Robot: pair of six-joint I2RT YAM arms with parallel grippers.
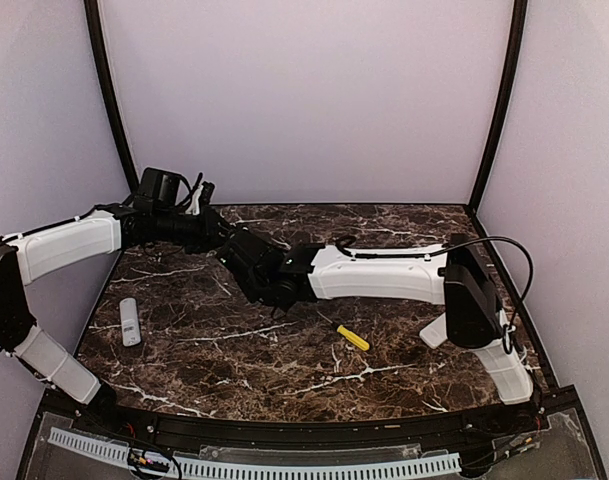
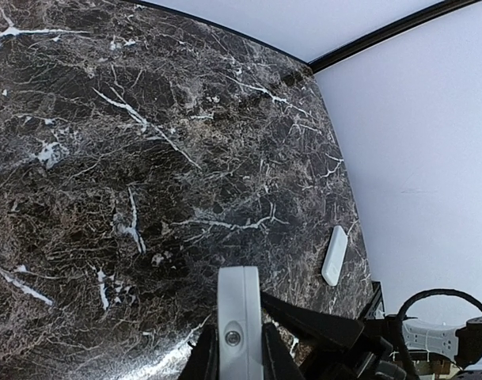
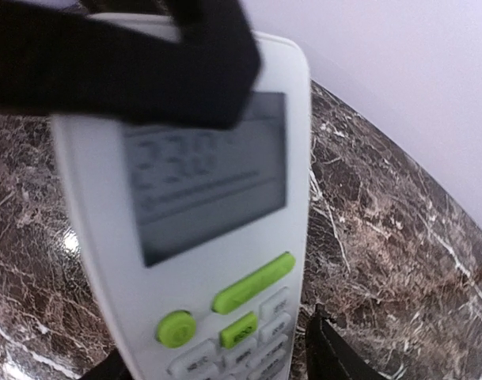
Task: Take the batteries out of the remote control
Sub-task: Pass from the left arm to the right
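Closest in, on my left wrist: my left gripper (image 2: pixel 239 342) has the remote control (image 2: pixel 239 305) end-on, a narrow white edge poking up at 12 o'clock. Both black fingers (image 2: pixel 274 356) are clenched against its sides, a firm grasp.

Over to my right wrist, where the remote fills the view. Its grey display is in the middle, and the green buttons sit low toward 6 o'clock. The body runs down between the fingers of my right gripper (image 3: pixel 217 362). One dark finger sits at 5 o'clock, just beside the remote's edge, and the other is only a sliver at 7 o'clock. I cannot tell whether they are pressing on it or standing off. A blurred black shape (image 3: pixel 130 63) crosses the remote's top end at 11 o'clock.

From above, my two arms meet over the marble table (image 1: pixel 404 370), around 10 o'clock from its middle, and the remote is up off the surface there.

Further out, the yellow-handled screwdriver (image 1: pixel 353 338) lies flat at 5 o'clock from that meeting point, well apart. A small white slab (image 1: pixel 130 322) lies flat near the table's left edge, at 8 o'clock and well apart from both grippers. Beyond stand the pale lilac walls (image 1: pixel 304 100).
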